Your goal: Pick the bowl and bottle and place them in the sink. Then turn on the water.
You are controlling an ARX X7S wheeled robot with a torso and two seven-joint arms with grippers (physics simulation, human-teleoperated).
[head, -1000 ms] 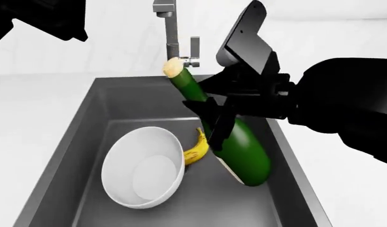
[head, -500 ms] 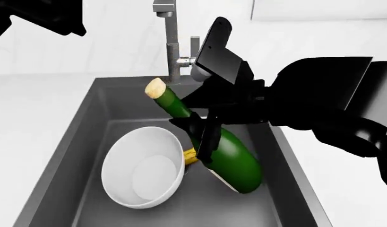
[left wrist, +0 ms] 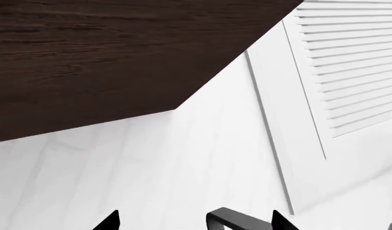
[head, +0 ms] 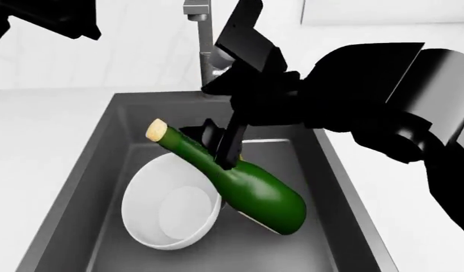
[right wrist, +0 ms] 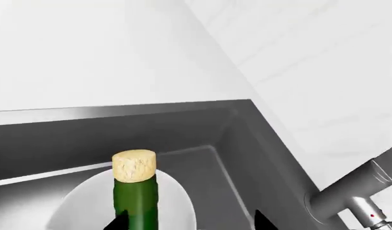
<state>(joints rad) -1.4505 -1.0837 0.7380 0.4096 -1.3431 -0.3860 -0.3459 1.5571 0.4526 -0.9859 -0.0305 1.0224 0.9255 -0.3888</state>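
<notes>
The green bottle [head: 251, 190] lies tilted in the dark grey sink [head: 103, 147], its cork up and to the left. Its neck crosses the rim of the white bowl [head: 167, 212], which sits on the sink floor. My right gripper [head: 218, 156] stands open just over the bottle's shoulder. In the right wrist view the bottle [right wrist: 135, 196] is against one fingertip of the right gripper [right wrist: 190, 225], with a wide gap to the other, above the bowl [right wrist: 176, 206]. My left gripper [left wrist: 194, 223] is open and empty, facing a wall. No water is in view.
The tall grey faucet [head: 204, 51] rises behind the sink, right beside my right wrist; its lever [right wrist: 349, 203] shows in the right wrist view. White counter [head: 35, 147] flanks the sink. My left arm [head: 43, 20] is raised at the far left. A grey angular piece [left wrist: 243, 221] sits between the left fingertips.
The right arm swung left and rotated, tipping the bottle from steep to nearly flat, with its cork lower and further left. The fingers now end on top of the bottle instead of spanning it. The bowl stayed put.
</notes>
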